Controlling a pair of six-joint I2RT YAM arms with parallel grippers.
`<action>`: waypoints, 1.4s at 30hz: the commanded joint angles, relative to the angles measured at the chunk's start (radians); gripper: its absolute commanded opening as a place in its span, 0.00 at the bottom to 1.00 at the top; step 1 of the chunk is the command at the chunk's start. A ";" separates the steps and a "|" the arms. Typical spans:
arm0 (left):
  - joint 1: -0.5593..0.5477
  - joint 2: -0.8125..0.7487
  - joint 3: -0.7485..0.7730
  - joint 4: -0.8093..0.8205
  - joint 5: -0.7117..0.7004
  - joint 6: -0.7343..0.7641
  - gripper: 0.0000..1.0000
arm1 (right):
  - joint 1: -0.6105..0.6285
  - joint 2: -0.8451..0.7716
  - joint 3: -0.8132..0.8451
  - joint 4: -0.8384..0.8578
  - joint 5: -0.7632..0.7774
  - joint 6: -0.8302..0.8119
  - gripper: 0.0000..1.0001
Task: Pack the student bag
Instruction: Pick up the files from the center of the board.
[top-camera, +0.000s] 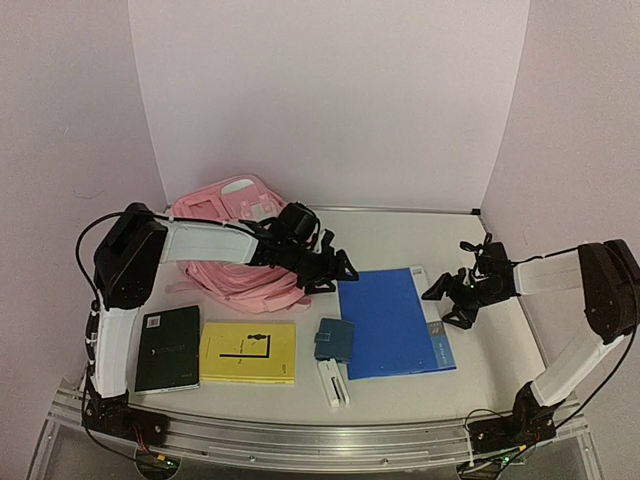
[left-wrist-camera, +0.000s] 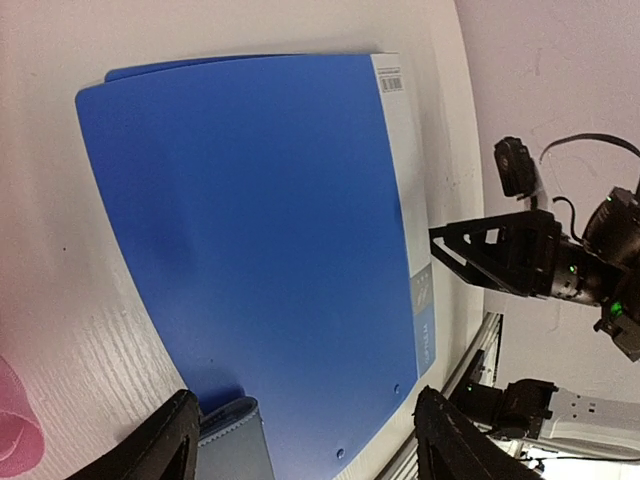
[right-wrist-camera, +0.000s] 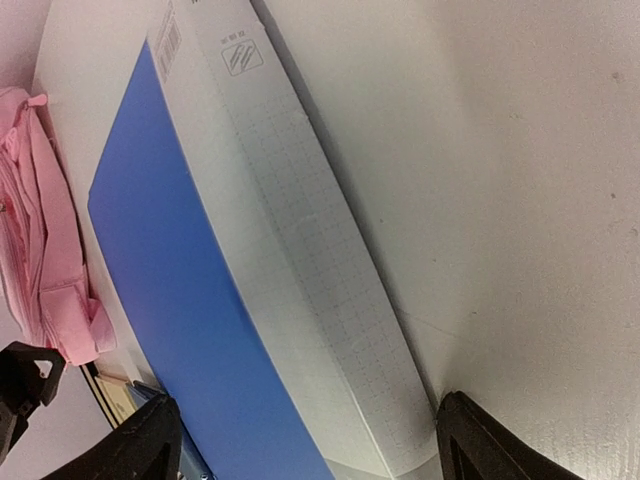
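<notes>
We are hovering our left gripper (top-camera: 338, 270), released, at the blue folder's (top-camera: 390, 325) far corner. Our right gripper (top-camera: 438, 305) is hanging at its white edge, also released.

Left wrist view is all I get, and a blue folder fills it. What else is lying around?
Observer: A big pink backpack lies at the far left.
Operator: Anything else?
Observer: A yellow book and a black book sit side by side, left of the folder.
Operator: Is that black tool on my right gripping the folder?
Observer: No. The right tool is open, the folder's white edge showing between its fingers.
</notes>
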 joint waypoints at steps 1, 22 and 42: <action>0.001 0.057 0.064 -0.142 -0.072 0.001 0.71 | -0.001 0.048 -0.007 -0.007 -0.061 -0.028 0.87; 0.002 0.152 0.007 -0.070 -0.006 -0.082 0.63 | 0.002 0.149 0.035 -0.010 -0.364 -0.189 0.80; 0.003 0.112 0.009 -0.100 -0.034 -0.028 0.60 | 0.063 0.174 0.041 0.181 -0.395 -0.102 0.55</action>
